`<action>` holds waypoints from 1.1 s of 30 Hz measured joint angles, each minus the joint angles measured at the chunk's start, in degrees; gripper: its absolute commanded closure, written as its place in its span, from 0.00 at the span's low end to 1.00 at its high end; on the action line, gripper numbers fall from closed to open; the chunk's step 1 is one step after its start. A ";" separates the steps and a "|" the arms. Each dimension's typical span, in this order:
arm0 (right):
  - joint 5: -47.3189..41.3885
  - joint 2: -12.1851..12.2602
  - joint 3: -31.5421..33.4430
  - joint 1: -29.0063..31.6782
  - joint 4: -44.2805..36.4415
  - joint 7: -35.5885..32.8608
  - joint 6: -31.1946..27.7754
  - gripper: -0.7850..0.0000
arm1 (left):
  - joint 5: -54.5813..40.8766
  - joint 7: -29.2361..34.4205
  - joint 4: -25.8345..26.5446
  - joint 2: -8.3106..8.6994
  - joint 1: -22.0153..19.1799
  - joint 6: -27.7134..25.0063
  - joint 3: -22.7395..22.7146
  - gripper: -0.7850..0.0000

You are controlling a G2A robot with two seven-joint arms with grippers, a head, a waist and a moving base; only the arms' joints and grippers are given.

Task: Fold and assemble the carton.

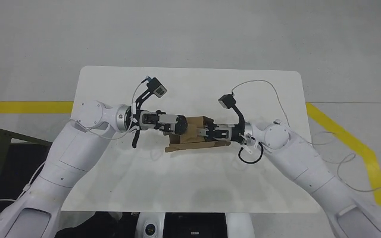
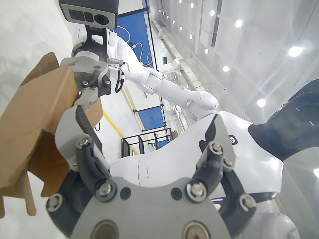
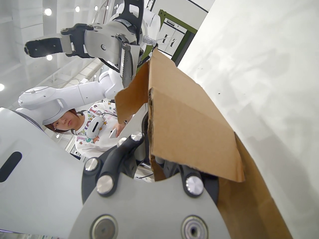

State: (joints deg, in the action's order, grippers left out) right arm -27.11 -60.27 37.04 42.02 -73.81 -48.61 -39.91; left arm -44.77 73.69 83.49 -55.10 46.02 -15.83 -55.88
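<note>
The half-folded carton [image 1: 189, 138] is over the middle of the tabletop [image 1: 250, 184], caught between both arms. The right pincer [image 1: 206, 131] is clamped on one wall. The left pincer [image 2: 145, 115] gapes wide, one finger against a flap. Push too hard there and I reckon the wall slips free or creases wrongly. Both forearms are raised and level, wrists facing each other.

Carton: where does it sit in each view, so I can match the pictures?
Top view: carton at the middle of the white table.
Left wrist view: carton in the near foreground, white table behind it.
Right wrist view: carton close up, against the white table.
Shared landmark: the white table.
</note>
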 measured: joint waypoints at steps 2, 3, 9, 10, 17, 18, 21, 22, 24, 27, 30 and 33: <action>0.01 -0.25 0.07 -0.01 -0.01 -0.32 -0.03 1.00 | 0.17 0.09 -0.21 -0.24 -0.35 -0.06 0.28 0.00; -0.01 -0.41 0.11 0.02 0.00 -0.50 -0.09 1.00 | 0.38 0.16 -0.34 -0.38 -0.55 -0.11 0.43 0.00; 0.09 -0.99 0.83 0.38 0.79 -0.93 -0.33 1.00 | 1.13 0.40 -0.85 -0.88 -0.99 -0.27 0.62 0.00; 0.15 -1.00 1.11 0.48 1.00 -0.89 -0.41 1.00 | 1.18 0.43 -0.91 -0.91 -1.00 -0.27 0.50 0.00; 1.21 -0.53 4.20 1.85 1.28 -0.61 -0.01 1.00 | 1.51 0.81 -1.14 -0.75 -0.30 0.01 -1.64 0.00; 1.37 -0.42 4.73 2.18 1.00 -0.68 0.14 1.00 | 1.71 0.84 -1.20 -0.68 -0.01 0.13 -2.03 0.00; 1.69 -0.19 5.89 2.97 0.19 -0.94 0.57 1.00 | 2.17 0.76 -1.33 -0.54 0.89 0.51 -2.85 0.00; 1.77 -0.14 6.18 3.19 -0.07 -1.02 0.71 1.00 | 2.28 0.72 -1.34 -0.49 1.18 0.63 -3.11 0.00; 1.88 -0.08 6.75 3.70 -0.78 -1.25 0.99 1.00 | 2.61 0.59 -1.39 -0.37 1.85 0.91 -3.74 0.00; 1.71 -0.07 7.18 4.27 -1.71 -2.28 1.48 1.00 | 3.36 0.38 -1.52 -0.17 2.71 1.22 -4.72 0.00; 1.29 -0.17 7.39 4.61 -2.20 -3.40 2.04 1.00 | 3.98 0.21 -1.61 0.01 3.30 1.33 -5.76 0.00; 0.74 -0.36 7.36 4.77 -2.44 -4.76 2.53 1.00 | 4.41 0.24 -1.74 0.16 3.58 1.58 -6.75 0.00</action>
State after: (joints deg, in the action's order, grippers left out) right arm -26.37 -60.63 44.41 46.78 -76.25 -53.37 -37.38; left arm -40.36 73.93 81.75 -54.93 49.60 -14.25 -62.63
